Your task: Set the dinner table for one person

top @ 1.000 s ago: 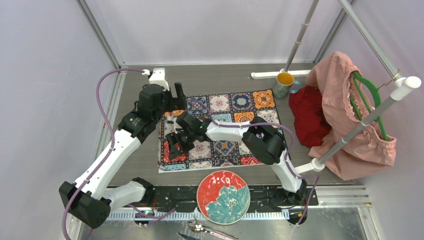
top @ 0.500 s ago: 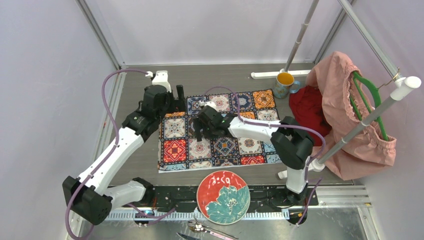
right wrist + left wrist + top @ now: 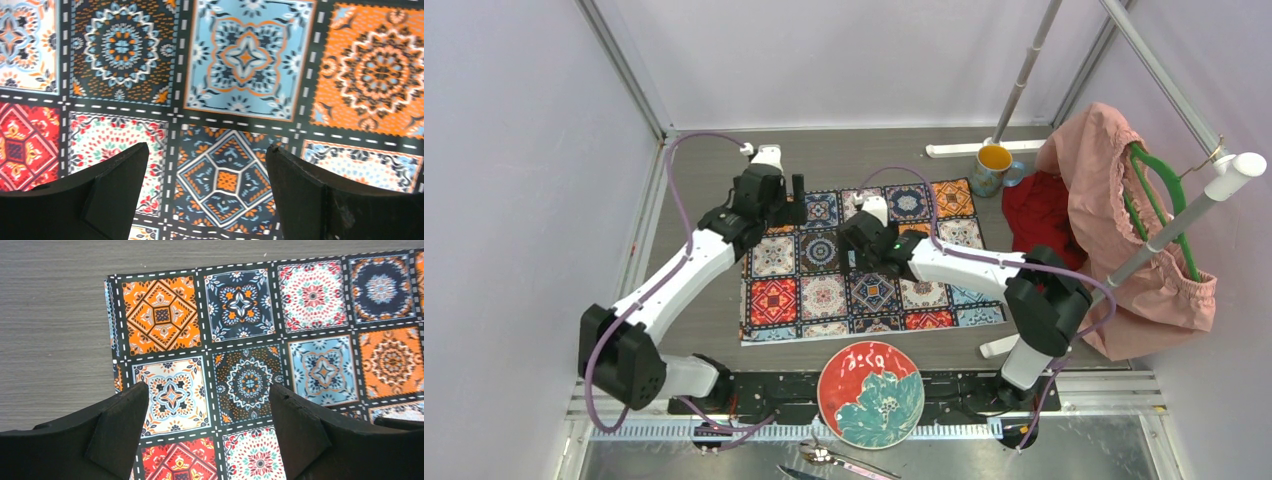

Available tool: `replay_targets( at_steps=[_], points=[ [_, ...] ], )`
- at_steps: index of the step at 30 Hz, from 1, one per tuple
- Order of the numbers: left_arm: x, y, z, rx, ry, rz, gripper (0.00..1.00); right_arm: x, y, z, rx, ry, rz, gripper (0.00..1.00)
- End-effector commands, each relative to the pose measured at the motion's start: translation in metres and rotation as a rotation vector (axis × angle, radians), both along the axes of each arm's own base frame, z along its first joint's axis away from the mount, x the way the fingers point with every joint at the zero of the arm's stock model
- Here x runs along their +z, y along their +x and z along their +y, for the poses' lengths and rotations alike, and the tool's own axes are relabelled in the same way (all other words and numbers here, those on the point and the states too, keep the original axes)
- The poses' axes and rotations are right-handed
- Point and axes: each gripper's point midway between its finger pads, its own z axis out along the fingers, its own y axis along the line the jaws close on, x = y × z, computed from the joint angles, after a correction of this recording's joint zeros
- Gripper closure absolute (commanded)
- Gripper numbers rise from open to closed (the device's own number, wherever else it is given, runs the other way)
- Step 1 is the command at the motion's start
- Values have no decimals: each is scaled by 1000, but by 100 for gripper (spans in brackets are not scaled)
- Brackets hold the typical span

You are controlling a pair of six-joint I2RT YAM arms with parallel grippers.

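The grey-brown wood-grain dinner table [image 3: 704,180] carries a colourful tile-patterned mat [image 3: 824,295], lying flat. My left gripper [image 3: 790,203] hovers open and empty over the mat's far left corner. In the left wrist view [image 3: 208,390] its fingers straddle the cream and dark mandala tiles, with bare table [image 3: 50,315] to the left. My right gripper [image 3: 854,255] hovers open and empty over the mat's middle. In the right wrist view [image 3: 207,149] it is above a navy diamond tile. The red-and-teal flower plate [image 3: 870,393] lies at the near edge between the arm bases.
A yellow-lined mug [image 3: 992,165] stands past the mat's far right corner. A red cloth [image 3: 1039,235] lies on the table below a pink garment [image 3: 1114,230] and a green hanger [image 3: 1159,200] that hang on the rack at right. A spoon [image 3: 824,455] and knife [image 3: 799,472] lie at the bottom edge.
My right gripper moved from the mat's left side toward its middle and its elbow swung right. My left gripper lowered over the mat's far left corner.
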Motion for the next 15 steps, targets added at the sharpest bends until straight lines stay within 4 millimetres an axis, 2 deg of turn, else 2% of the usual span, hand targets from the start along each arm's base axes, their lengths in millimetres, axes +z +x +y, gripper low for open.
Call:
replay_targets(
  at_steps=[1,9,15],
  points=[
    [-6,12,4,64,31,29,14,26,12,-22,-95,37,-72,7],
    [-48,25,13,169,132,150,41,32,12,-42,-126,48,-77,7],
    [-78,28,11,199,162,243,46,34,10,-56,-155,56,-80,7]
  ],
)
